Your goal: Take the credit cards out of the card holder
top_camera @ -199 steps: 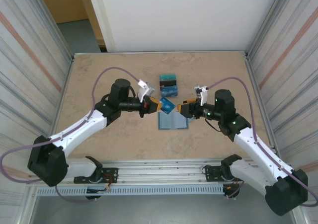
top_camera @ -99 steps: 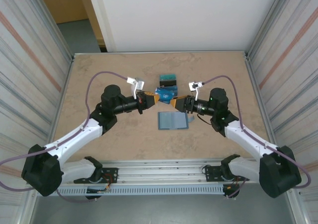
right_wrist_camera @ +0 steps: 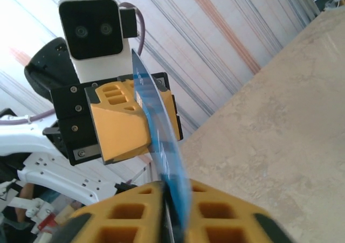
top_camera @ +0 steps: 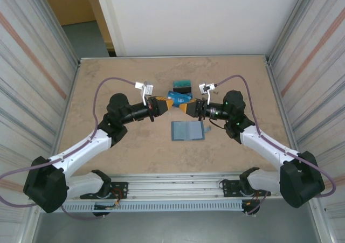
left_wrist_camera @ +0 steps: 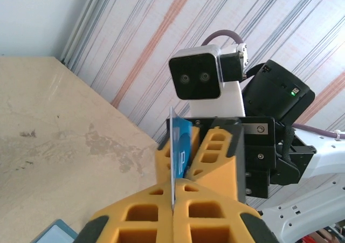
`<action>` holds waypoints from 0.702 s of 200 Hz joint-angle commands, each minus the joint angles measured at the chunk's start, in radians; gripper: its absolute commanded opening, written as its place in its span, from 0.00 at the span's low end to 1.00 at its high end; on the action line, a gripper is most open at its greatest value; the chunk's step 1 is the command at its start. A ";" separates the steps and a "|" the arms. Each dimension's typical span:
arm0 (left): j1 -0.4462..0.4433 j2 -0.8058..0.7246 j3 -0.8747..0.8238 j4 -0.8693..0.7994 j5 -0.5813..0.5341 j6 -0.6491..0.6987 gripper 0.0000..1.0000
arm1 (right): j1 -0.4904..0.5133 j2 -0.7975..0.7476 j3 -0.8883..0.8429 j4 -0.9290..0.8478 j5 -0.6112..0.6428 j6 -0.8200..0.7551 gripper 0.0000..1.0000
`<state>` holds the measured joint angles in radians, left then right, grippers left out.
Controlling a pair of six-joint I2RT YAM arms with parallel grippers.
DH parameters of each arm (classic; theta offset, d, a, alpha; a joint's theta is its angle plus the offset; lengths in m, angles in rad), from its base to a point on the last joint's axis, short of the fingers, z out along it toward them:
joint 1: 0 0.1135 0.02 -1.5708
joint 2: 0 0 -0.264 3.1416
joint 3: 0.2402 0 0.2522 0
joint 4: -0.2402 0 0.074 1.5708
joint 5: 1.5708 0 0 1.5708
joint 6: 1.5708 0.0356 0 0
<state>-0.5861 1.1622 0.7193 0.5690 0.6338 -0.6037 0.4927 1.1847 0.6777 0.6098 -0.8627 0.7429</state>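
— Moved farther up the table since a second ago, and drawn closer together. Carried along too: the blue card (left_wrist_camera: 180,140), then over the far edge of the card holder (top_camera: 187,130), now well past it.

— Nearest the bases?

— Bolted at the near edge, then reaching out and inward. Left arm (top_camera: 86,143) up from the bottom-left corner to a bent elbow. Right arm (top_camera: 269,148) mirrored from the bottom right. Wrists turned level, aimed straight at each other.

— Next out?

— Card holder, lying flat and spread open on the table (top_camera: 118,81), pale inner faces up. Long side across the table, a little right of centre. Just nearer than the fingertips, touched by neither arm.

— Past that?

— Meeting nose to nose at the left gripper (top_camera: 168,103) and right gripper (top_camera: 187,106). Clamped onto one end of the card from the left, closing onto the other end from the right.

— Checked from the wrists?

— From the left wrist: caught as a thin edge in the seam between the closed yellow fingers (left_wrist_camera: 210,221), with the opposite pair closing on either side farther along. From the right wrist, between fingers still closing, with the blue face slanting off toward the white camera box (right_wrist_camera: 94,30) opposite.

— Pointing which way?

— Long axis left to right, running from one gripper to the other. Held clear of the table.

— Farthest?

— Loose cards (top_camera: 182,84), teal and black, flat on the table just beyond the held one.
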 commanded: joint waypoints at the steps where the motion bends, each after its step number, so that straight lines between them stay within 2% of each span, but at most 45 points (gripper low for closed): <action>1: 0.009 0.004 0.002 0.012 0.018 0.001 0.08 | 0.001 -0.026 0.038 -0.038 -0.009 -0.033 0.00; 33: 0.043 -0.029 0.044 -0.117 0.049 0.074 0.41 | 0.000 -0.065 0.082 -0.257 0.010 -0.154 0.00; 69: 0.055 -0.090 0.206 -0.494 0.026 0.361 0.64 | 0.001 -0.092 0.155 -0.551 0.018 -0.328 0.00; 87: 0.055 -0.085 0.292 -0.640 0.027 0.506 0.66 | 0.000 -0.096 0.185 -0.647 -0.005 -0.388 0.00; 115: 0.054 -0.013 0.429 -0.829 0.117 0.690 0.67 | 0.001 -0.092 0.227 -0.751 -0.039 -0.451 0.00; 140: 0.029 0.079 0.555 -1.002 0.135 0.822 0.64 | 0.001 -0.092 0.250 -0.799 -0.051 -0.481 0.00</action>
<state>-0.5373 1.1606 1.1793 -0.1745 0.7170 -0.0025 0.4927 1.1114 0.8787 -0.0769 -0.8734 0.3477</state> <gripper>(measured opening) 0.658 0.058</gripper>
